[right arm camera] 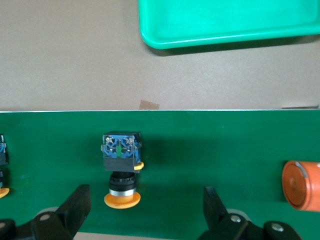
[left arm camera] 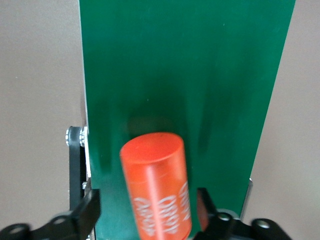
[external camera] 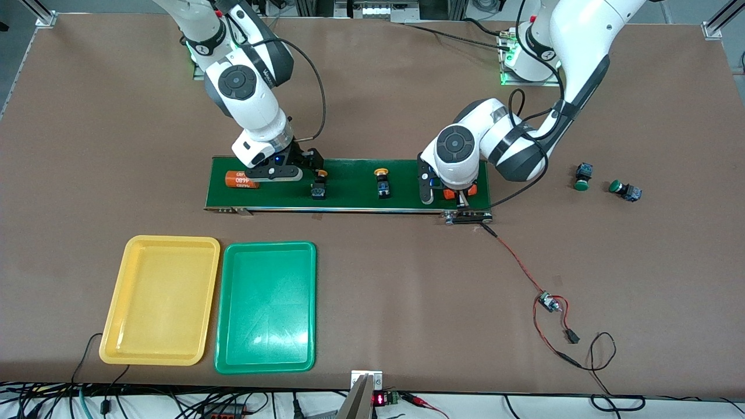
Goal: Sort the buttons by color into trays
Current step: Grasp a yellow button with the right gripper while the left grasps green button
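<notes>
Two yellow-capped buttons lie on the dark green belt: one (external camera: 318, 185) beside my right gripper, one (external camera: 382, 181) at mid-belt. Two green-capped buttons (external camera: 583, 176) (external camera: 624, 189) lie on the table toward the left arm's end. My right gripper (external camera: 282, 173) is open above the belt. In the right wrist view the gripper (right arm camera: 145, 210) has the first yellow button (right arm camera: 121, 170) between its spread fingers, untouched. My left gripper (external camera: 447, 198) is open low over the belt's other end. The yellow tray (external camera: 160, 299) and green tray (external camera: 266, 305) lie side by side, nearer the camera.
The conveyor belt (external camera: 349, 192) carries two orange cylinders. One (external camera: 241, 179) lies under my right hand; the other (left arm camera: 157, 195) lies between my left gripper's (left arm camera: 147, 212) fingers, with a gap on one side. A small board with red and black wires (external camera: 547, 301) lies nearer the camera.
</notes>
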